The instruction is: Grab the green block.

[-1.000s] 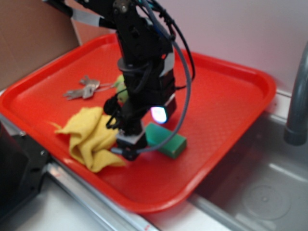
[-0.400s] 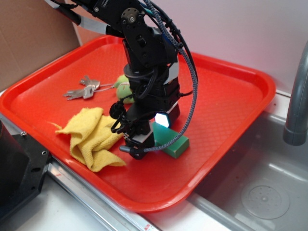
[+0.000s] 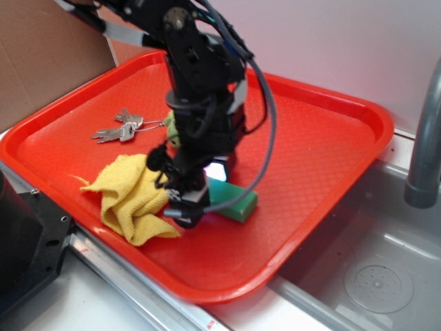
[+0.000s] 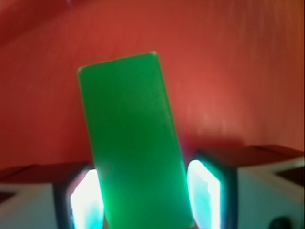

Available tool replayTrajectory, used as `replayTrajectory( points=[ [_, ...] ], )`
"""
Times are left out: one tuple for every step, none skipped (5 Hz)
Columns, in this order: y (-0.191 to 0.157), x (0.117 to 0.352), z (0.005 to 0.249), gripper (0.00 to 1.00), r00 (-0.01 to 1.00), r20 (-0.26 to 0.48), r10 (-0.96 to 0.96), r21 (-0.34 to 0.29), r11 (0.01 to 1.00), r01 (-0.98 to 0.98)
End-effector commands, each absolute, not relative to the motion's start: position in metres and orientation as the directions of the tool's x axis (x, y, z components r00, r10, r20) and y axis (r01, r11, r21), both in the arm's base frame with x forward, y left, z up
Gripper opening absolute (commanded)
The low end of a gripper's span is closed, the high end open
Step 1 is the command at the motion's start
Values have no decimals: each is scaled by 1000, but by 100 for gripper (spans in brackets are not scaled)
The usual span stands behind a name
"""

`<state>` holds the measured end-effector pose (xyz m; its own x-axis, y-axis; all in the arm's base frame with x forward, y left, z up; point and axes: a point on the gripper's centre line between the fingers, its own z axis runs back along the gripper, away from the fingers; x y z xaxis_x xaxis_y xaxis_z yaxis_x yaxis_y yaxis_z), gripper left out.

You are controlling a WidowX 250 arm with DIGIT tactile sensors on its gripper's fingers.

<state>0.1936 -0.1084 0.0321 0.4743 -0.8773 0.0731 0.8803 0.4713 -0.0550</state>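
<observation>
Wrist view: the gripper (image 4: 143, 195) has one pad on each side of the green block (image 4: 131, 138), at the block's near end. The left finger pad (image 4: 86, 200) sits at the block's edge, contact likely but blurred; the right pad (image 4: 205, 193) shows a thin gap or just touches. Whether the jaws are clamped cannot be told; they are spread about as wide as the block. The block runs lengthwise away from the camera and lies flat on the red surface.

Exterior view: the gripper (image 3: 187, 207) is low over the tray (image 3: 324, 152), at the left end of the green block (image 3: 234, 201). The block lies flat near the tray's middle, toward the front edge.

Change since the earlier frames: the block's right end now sits further left than before, and its visible part is shorter, more of it hidden behind the gripper. The wrist is still close to the yellow cloth (image 3: 127, 196), and looks a little lower. The lit spot on the gripper is still bright white. Cloth and keys (image 3: 120, 127) lie as before.

Tray contents, counted:
- one green block;
- one crumpled yellow cloth, just left of the gripper, touching or nearly so;
- one bunch of keys, toward the back left;
- one lime-green plush toy (image 3: 172, 127), mostly hidden behind the arm.

The tray rests beside a steel sink (image 3: 379, 276), with one grey faucet pipe (image 3: 426, 138) at the right edge.
</observation>
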Motion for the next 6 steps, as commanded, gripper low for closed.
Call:
replayTrajectory(
  points=[
    [-82, 195, 111, 0, 787, 126, -604, -82, 785, 615],
    [-55, 185, 139, 0, 920, 69, -387, -139, 909, 393],
    [-36, 171, 157, 0, 988, 40, -150, -93, 984, 153],
    [-26, 157, 171, 0, 998, 29, 55, -88, 995, -52],
    [-26, 152, 172, 0, 991, 52, 122, -72, 990, -118],
    [-27, 155, 169, 0, 988, 35, 152, -72, 986, -149]
  ],
)
